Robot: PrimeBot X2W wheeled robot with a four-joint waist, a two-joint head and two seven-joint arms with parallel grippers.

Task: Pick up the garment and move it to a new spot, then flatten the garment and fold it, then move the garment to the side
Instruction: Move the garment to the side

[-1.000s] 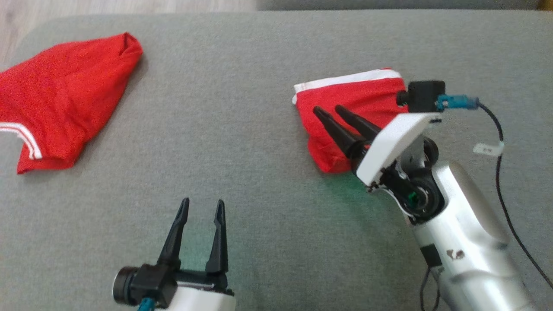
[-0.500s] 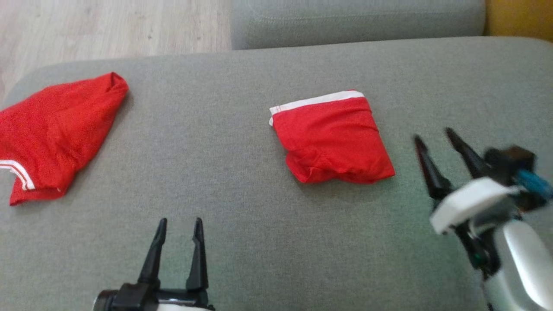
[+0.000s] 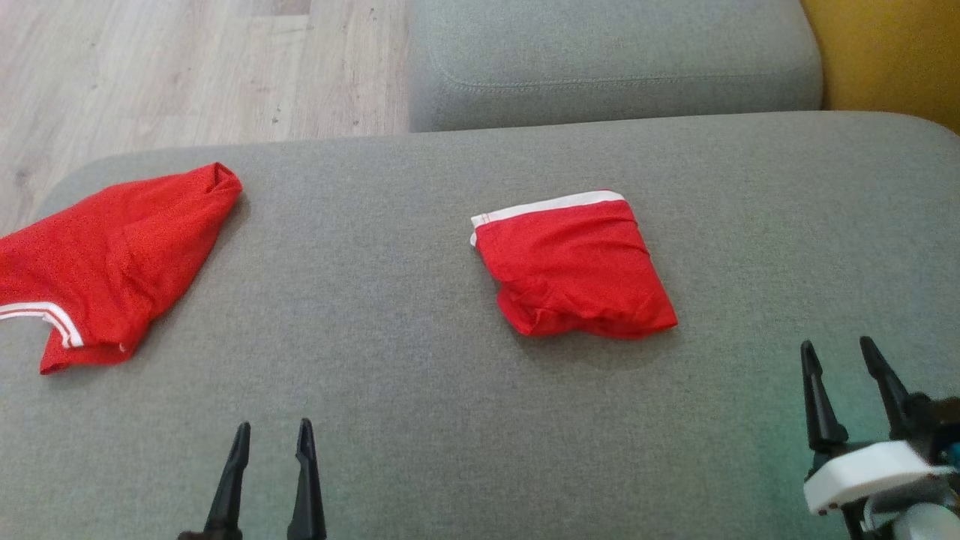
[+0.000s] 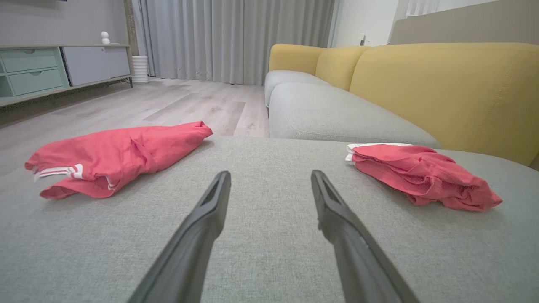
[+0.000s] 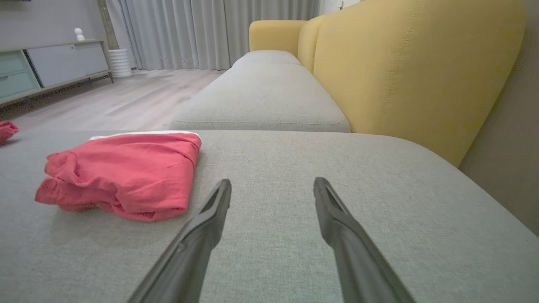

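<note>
I am working over the grey sofa cushion (image 3: 420, 420), which is carrying both red items. The loose red garment (image 3: 112, 255) is lying crumpled at the cushion's left edge, with its white stripes facing the near-left corner. The folded garment (image 3: 574, 274) is resting right of the cushion's centre, with its white band toward the far edge and its bunched layers toward the near edge.

Both sets of jaws are standing spread and holding nothing. The left jaws are hovering at the near edge, and the right jaws are hovering by the near-right corner, well apart from either garment.

I am judging the fold complete and the shift to the side as the step in hand. For a clean shift, I am planning to pinch every layer at the bunched near edge, lift low and travel slowly toward the right edge, so that the stack is not spilling open.
</note>
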